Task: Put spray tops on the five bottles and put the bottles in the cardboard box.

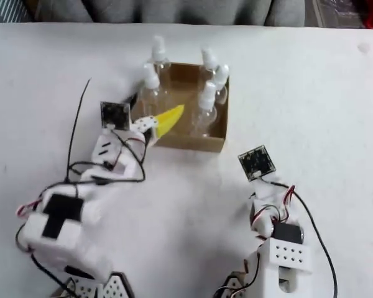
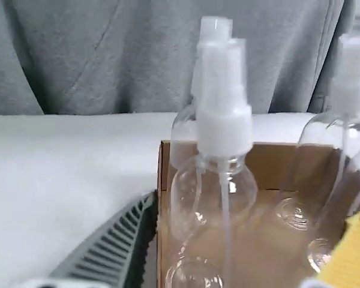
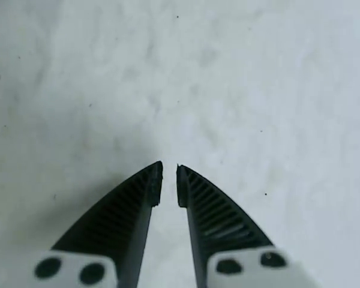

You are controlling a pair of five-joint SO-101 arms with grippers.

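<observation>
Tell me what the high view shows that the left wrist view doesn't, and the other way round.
The high view adds both arms, the left arm and the right arm, and a count of five spray-topped bottles at the cardboard box. The left wrist view adds the dip tube inside the nearest bottle and the ribbed gray finger. Shared: the box, the bottles, the yellow finger and the white table.

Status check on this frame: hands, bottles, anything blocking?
Left hand open, astride a wall of the cardboard box. Right hand shut over the table. Five bottles, spray tops on, standing inside. Nothing blocking.
</observation>
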